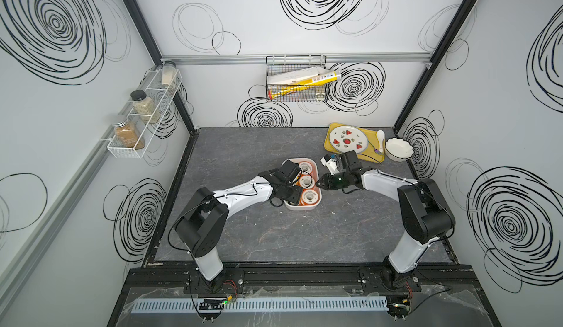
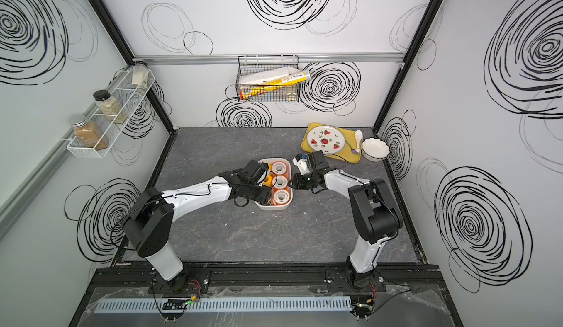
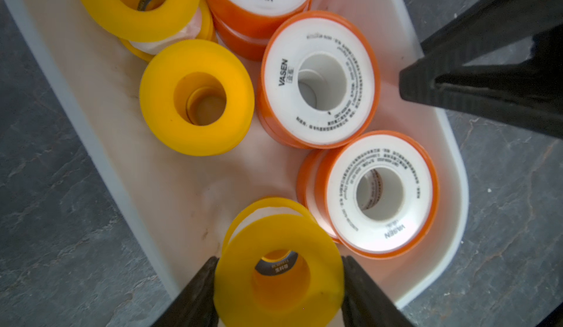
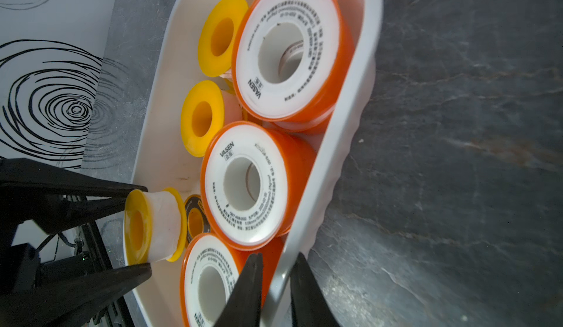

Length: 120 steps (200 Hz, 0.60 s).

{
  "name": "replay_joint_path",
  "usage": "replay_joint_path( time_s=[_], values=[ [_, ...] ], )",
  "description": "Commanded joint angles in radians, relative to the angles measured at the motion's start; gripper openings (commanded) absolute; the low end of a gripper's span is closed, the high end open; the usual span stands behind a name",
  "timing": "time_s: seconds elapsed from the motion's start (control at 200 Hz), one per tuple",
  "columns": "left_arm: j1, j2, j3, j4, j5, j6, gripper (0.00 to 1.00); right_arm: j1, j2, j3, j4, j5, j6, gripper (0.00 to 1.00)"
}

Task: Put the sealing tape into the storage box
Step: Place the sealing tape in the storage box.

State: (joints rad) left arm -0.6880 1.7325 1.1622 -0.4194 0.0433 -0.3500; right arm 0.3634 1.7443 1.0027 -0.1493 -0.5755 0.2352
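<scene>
L gripper clamps a yellow sealing tape spool across its flanges over the 7 o'clock corner of the storage box; R gripper pinches its 3 o'clock rim. Spool prob. light, stiff, slick.

Lower half of the frame, we see the left arm and right arm: white shells, bulky black joint housings, thin black cables; red wires at the black bases; the left gripper ends in black tapered fingers.
</scene>
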Motion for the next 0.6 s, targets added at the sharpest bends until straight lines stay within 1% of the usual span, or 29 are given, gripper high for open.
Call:
replay_joint_path(
  time_s=[0.0,0.375,0.596],
  values=[
    [0.009,0.027,0.031,0.015,-0.013,0.016,0.63,0.009,0.015,0.014,-0.025,-0.009,-0.008,0.23],
    [0.008,0.055,0.037,0.005,-0.038,0.016,0.65,0.009,0.019,0.015,-0.027,-0.009,-0.011,0.24],
    [0.006,0.057,0.037,-0.001,-0.055,0.013,0.68,0.009,0.022,0.015,-0.032,-0.008,-0.013,0.24]
  ],
)
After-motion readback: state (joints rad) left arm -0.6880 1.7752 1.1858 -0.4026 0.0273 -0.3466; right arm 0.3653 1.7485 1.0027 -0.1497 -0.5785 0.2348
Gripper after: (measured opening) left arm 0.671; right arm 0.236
